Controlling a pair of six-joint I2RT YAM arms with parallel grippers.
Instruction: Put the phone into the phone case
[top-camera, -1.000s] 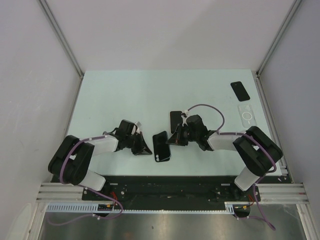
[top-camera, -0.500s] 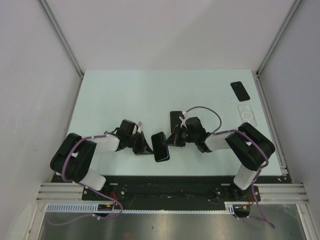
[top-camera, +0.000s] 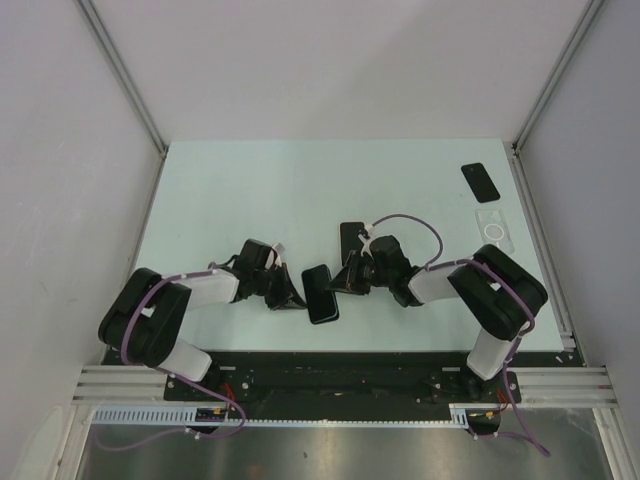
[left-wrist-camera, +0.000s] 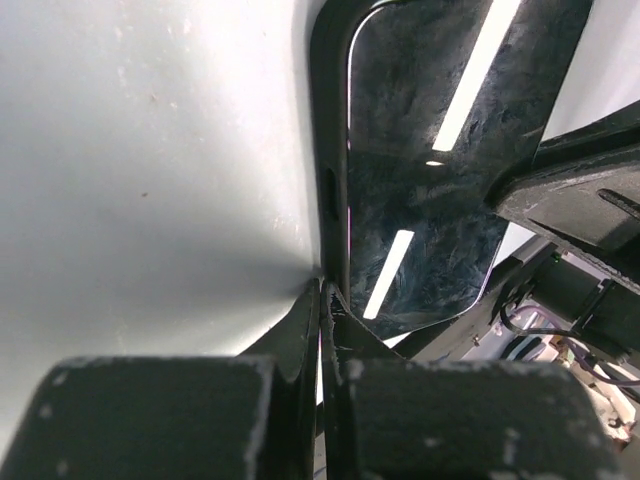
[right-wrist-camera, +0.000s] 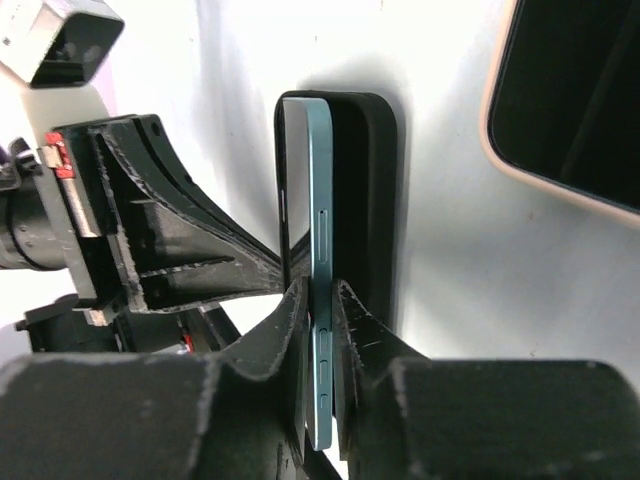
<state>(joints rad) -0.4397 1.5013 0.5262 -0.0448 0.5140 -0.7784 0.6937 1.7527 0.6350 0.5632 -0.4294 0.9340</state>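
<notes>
Step in hand: seating the phone (right-wrist-camera: 320, 230) in the phone case (right-wrist-camera: 365, 190), near the front middle of the worktop (top-camera: 250, 190).

Obs.: from the right wrist view the phone is edge-on, its blue side and buttons facing the camera, leaning against the black case and not flush in it. How much of its far edge is already tucked under the rim cannot be told.

Right fingers (right-wrist-camera: 285, 335): nearly closed, one on each side of the phone's edge, pinching it (how firmly is not visible).

Left fingers (left-wrist-camera: 300, 335): fully closed, holding nothing. Their tips touch the case's rim from the opposite side, which I judge to be bracing it.

Next move, as I judge it: lay the phone flat into the case and press the raised edge down while the left side stops the case sliding. A corner may pop back out.

Containers: the black case holds the phone only partly. A clear case (top-camera: 493, 228) at the right edge lies empty, with a dark phone (top-camera: 480, 182) beyond it. Another phone (top-camera: 351, 238) lies just behind the right fingers.
</notes>
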